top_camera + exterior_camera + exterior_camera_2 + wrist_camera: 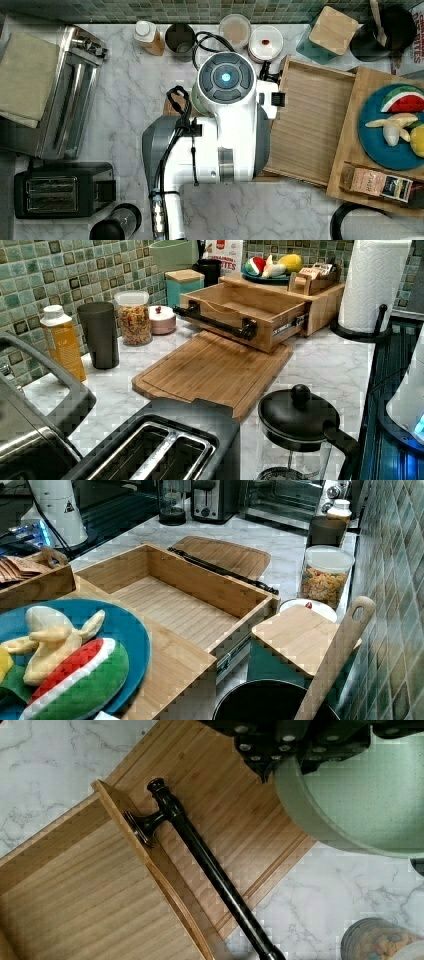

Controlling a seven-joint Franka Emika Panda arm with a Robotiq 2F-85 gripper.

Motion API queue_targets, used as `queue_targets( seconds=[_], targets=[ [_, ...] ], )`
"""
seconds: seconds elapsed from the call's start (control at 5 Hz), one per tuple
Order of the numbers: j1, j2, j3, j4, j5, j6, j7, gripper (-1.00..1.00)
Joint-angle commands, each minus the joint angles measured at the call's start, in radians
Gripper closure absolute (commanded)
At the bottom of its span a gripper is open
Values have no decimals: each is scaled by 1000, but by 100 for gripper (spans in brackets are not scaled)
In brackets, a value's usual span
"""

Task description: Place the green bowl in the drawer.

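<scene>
The green bowl [360, 795] hangs in the air close under the wrist camera, above the corner of the cutting board [225, 795] and the marble beside it. My gripper [292, 755] is shut on its rim. The left view has the pale bowl [172, 254] high up in front of the tiled wall. In the top view a sliver of the bowl [196, 102] peeks out from under the arm. The drawer [310, 125] stands pulled out and holds nothing; its black bar handle [210, 865] lies over the board. The bowl is off to the side of the drawer [250, 305], beyond the handle.
Along the wall stand an orange bottle [62, 342], a dark tumbler [99, 335], a pasta jar [134, 317] and a teal canister [185, 285]. A toaster [160, 445] and a French press [300, 420] sit near the front. The blue fruit plate [392, 127] rests on the drawer unit.
</scene>
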Motion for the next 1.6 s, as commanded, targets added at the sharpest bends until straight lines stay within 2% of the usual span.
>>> queue_targets(
  seconds=[0.2,0.8,1.0,1.2,1.6],
  targets=[
    [-1,-5,2,0,-1,0,0,100],
    [-95,1,-104,14,32,72,-12,100],
    [-139,32,-143,58,108,44,-37,100],
    [-172,15,-169,8,126,127,-4,100],
    [-179,-3,-200,-57,40,202,293,100]
  ],
)
